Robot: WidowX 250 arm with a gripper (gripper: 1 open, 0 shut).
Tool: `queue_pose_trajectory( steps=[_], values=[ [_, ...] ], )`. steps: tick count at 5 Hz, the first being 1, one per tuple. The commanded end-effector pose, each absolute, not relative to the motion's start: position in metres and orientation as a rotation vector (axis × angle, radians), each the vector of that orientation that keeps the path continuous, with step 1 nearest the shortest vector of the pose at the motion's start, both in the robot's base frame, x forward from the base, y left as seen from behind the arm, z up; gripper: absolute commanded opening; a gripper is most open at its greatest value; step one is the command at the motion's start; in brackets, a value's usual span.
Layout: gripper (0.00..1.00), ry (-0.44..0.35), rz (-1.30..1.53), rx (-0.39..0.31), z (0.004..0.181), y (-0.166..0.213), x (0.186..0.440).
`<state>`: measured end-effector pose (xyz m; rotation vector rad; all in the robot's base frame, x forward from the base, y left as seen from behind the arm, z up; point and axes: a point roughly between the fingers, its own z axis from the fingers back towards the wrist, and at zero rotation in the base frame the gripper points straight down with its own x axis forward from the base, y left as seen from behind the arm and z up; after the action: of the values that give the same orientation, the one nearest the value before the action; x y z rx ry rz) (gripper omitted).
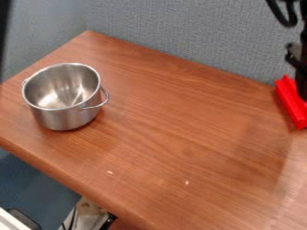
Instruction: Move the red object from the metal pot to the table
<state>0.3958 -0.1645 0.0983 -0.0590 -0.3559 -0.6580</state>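
**Ana:** Camera view, from above one corner: where does the red object (292,101) sit, taking the metal pot (64,95) as the marker?

**Ben:** Far across the counter (180,135) from the pot, well apart from it. The pot stands near the left corner of the counter; the red piece lies flat on the wood at the opposite edge of the picture, on the right side, partly cut off by the frame.

**Ana:** Is anything inside the pot?

**Ben:** Its shiny bowl shows only bare steel. It stands upright, with the thin wire handle hanging down on the side that faces the red piece.

**Ana:** And the hand (295,67)?

**Ben:** It is on the far side from the pot too, just above the red object, at the right edge of the picture. Only a dark part of it shows; most is out of frame. Its fingers are drawn fully together, with nothing between them that I can see. The red piece rests on the counter below it, and I see no gap between the dark tip and the red surface, though the edge of the picture makes that hard to judge.

**Ana:** What is beyond the counter?

**Ben:** Behind the pot, a grey-blue wall (168,27) runs along the back edge. A dark strip (6,36) stands at the upper left, beside the pot's corner.
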Motion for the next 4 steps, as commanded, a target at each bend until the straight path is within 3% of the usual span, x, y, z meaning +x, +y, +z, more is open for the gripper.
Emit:
queue_pose_trajectory(
  steps=[1,2,3,4],
  values=[
    [0.0,-0.456,-0.699,-0.081,0.142,-0.178,0.379],
    [0.0,-0.456,-0.734,-0.107,0.128,-0.189,0.386],
    [1.0,-0.436,-0.759,-0.135,0.108,-0.2,0.393],
    [1.0,-0.408,-0.718,-0.13,0.096,-0.207,0.398]
  ],
)
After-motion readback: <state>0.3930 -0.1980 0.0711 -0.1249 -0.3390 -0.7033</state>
